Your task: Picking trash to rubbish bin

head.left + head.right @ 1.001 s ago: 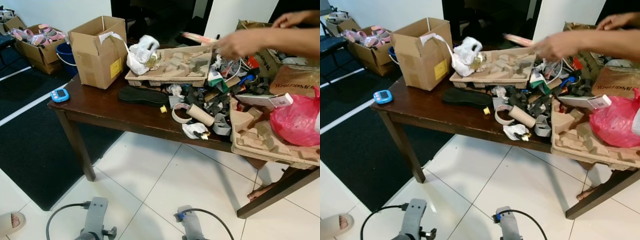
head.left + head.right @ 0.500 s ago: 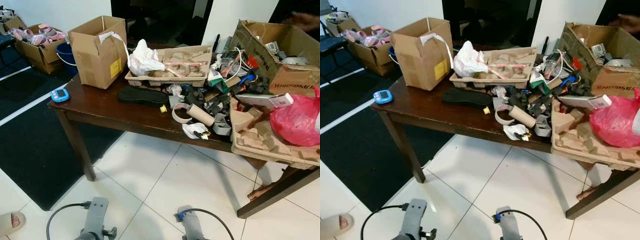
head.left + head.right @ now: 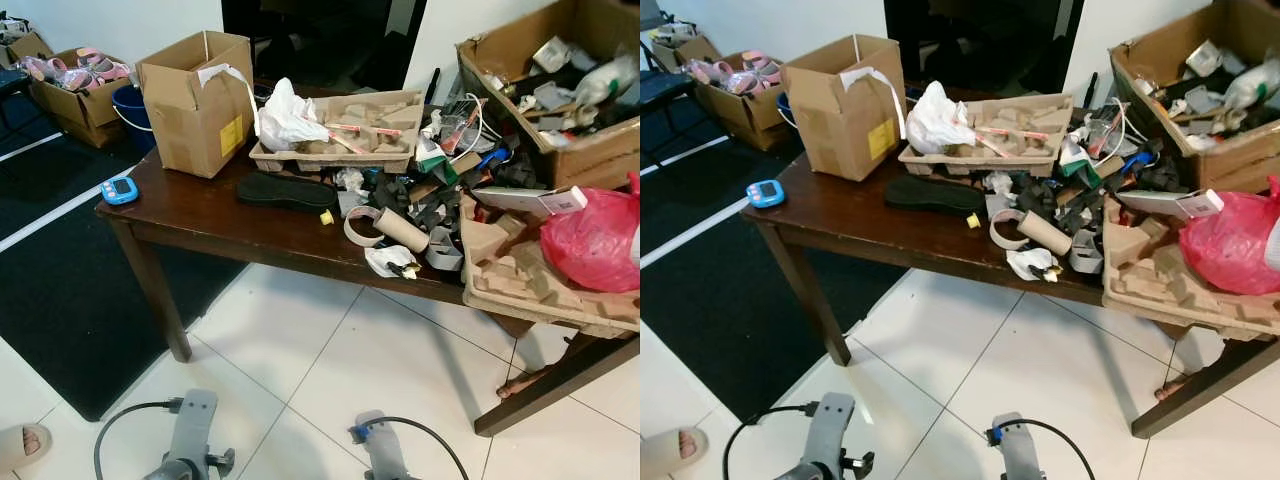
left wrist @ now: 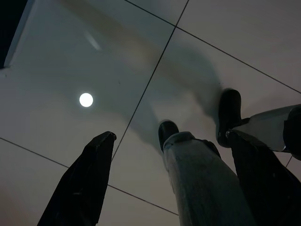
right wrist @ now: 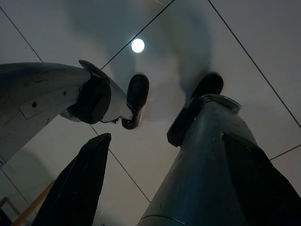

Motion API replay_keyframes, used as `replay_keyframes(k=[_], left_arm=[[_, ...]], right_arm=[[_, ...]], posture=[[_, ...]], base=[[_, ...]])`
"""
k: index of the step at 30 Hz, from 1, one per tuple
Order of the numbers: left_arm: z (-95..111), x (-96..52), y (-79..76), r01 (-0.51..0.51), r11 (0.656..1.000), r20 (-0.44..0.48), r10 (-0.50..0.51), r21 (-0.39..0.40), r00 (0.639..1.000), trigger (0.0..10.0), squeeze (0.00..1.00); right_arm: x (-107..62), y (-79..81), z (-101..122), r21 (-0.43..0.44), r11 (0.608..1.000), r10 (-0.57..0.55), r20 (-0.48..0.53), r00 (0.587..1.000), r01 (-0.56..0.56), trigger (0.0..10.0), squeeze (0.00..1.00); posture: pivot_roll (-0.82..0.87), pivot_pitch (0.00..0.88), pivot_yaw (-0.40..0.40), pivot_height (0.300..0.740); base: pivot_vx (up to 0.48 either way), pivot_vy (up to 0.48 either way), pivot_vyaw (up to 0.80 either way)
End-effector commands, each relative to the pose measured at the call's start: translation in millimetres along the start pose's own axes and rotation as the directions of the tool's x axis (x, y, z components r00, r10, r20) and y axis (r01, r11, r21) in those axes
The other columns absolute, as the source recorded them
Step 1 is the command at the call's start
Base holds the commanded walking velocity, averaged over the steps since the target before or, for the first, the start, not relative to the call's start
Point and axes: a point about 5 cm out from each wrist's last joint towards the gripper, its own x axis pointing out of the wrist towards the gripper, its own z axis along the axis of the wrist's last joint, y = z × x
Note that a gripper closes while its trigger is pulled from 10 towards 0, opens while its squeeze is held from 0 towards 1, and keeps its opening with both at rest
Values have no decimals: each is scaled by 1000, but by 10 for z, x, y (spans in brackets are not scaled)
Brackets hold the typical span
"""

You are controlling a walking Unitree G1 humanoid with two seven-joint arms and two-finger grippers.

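Trash covers a dark wooden table (image 3: 200,215): a white plastic bag (image 3: 285,118) on a pulp tray (image 3: 335,152), a black shoe sole (image 3: 285,192), a cardboard tube (image 3: 400,230), crumpled white paper (image 3: 392,262) and a heap of dark scraps (image 3: 440,190). Both arms hang low in front of the table. My left gripper (image 4: 174,188) is open above the white tile floor, nothing between its fingers (image 4: 80,183). My right gripper (image 5: 169,188) is open too, over the floor beside my own legs.
An open cardboard box (image 3: 195,100) and a blue timer (image 3: 120,189) sit at the table's left end. At the right are a red bag (image 3: 595,245), a second pulp tray (image 3: 540,290) and a tilted box of junk (image 3: 560,90). A blue bucket (image 3: 130,105) stands behind. A person's foot (image 3: 20,445) is at my left.
A person's arm that reached over the table has gone. The white bag now rests on the pulp tray. The big box at the right has tipped and risen. My arms stayed still.
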Motion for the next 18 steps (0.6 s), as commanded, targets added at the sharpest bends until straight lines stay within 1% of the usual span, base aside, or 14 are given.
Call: replay_keyframes(k=[1,18], left_arm=[[-49,-18,49,-11,1000,-25,11,7,1000,10000,0],[-84,-29,67,-18,1000,-29,18,0,999,10000,0]], right_arm=[[-15,-23,-105,31,999,-7,-35,999,8,10000,0],[-4,2,-71,19,1000,4,-33,999,-4,10000,0]], posture=[[88,57,-33,740],[100,56,-40,740]], base=[[0,0,0],[0,0,0]])
